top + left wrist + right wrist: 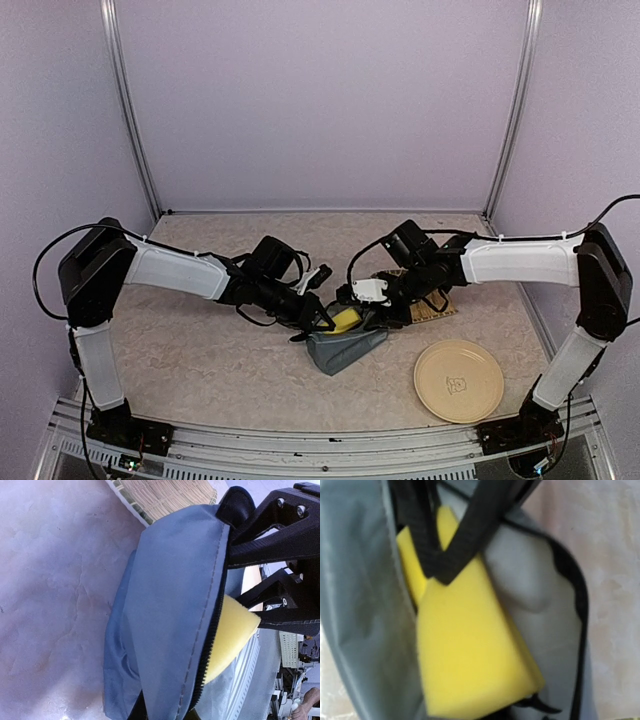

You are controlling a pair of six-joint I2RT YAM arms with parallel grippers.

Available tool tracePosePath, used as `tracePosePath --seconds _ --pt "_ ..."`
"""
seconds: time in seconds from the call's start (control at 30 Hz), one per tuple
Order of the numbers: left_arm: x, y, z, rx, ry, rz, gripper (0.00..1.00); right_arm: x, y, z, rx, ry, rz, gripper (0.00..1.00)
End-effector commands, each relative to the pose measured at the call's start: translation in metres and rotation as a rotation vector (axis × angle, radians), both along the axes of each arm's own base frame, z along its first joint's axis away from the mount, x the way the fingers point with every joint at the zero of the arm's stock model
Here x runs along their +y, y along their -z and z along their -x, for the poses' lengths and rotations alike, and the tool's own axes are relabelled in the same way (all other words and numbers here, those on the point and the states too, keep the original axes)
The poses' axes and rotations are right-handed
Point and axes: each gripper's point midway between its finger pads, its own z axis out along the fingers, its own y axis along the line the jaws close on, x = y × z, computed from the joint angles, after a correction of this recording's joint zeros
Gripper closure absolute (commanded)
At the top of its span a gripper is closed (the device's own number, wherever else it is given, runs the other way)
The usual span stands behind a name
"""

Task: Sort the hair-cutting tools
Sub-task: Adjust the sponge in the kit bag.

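Observation:
The grey-blue zip pouch (345, 350) lies mid-table between both arms. My left gripper (318, 318) is shut on the pouch's upper flap (170, 605), holding the zipper mouth apart. The yellow sponge (346, 320) sticks out of that mouth (232, 635) and fills the right wrist view (470, 650). My right gripper (378, 312) is at the mouth from the other side. Its black fingers (270, 545) stand apart above the sponge, not pinching it. No hair-cutting tools show clearly in any view.
A woven mat (435, 308) lies behind the right gripper, partly under that arm. A round beige plate (458, 380) sits at the front right. Purple walls close the back and sides.

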Motion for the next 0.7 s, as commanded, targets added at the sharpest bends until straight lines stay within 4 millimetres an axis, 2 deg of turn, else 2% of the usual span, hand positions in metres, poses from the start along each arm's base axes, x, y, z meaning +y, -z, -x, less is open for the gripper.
tracePosePath --seconds 0.0,0.2,0.3,0.43,0.53,0.67 --pt "-0.001 0.001 0.004 0.017 -0.01 -0.006 0.91 -0.011 0.027 0.004 0.013 -0.003 0.075 0.46" --pt "0.001 0.006 0.004 0.035 -0.024 -0.021 0.91 -0.009 0.045 0.004 0.038 -0.013 0.12 0.44" --pt "0.006 0.01 0.0 0.036 -0.055 -0.046 0.91 -0.009 0.044 0.006 0.041 -0.035 0.127 0.44" --pt "0.018 0.012 -0.011 0.01 -0.136 -0.114 0.92 -0.01 0.038 0.026 0.097 -0.114 0.109 0.44" --pt "0.019 0.009 -0.011 -0.012 -0.134 -0.139 0.91 -0.008 0.04 0.027 0.107 -0.111 0.101 0.46" --pt "0.015 0.014 -0.007 -0.01 -0.119 -0.162 0.91 -0.004 0.056 0.026 0.151 -0.092 0.133 0.59"
